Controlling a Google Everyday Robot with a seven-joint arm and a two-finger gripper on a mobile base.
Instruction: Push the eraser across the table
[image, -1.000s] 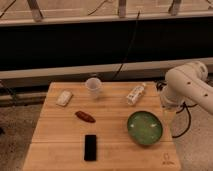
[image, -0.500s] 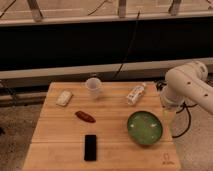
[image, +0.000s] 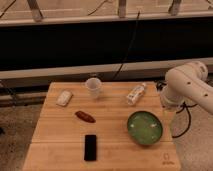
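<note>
The eraser (image: 90, 147) is a flat black slab lying lengthwise near the front of the light wooden table (image: 55, 145), left of the middle. My white arm (image: 187, 86) hangs at the table's right edge. My gripper (image: 168, 101) is at the arm's lower end, beside the right edge, behind and to the right of the green bowl, far from the eraser and touching nothing that I can see.
A green bowl (image: 144, 127) sits at the front right. A dark red oblong thing (image: 85, 116) lies just behind the eraser. A white block (image: 64, 97), a clear cup (image: 93, 86) and a lying bottle (image: 135, 93) stand along the back. A dark wall runs behind the table.
</note>
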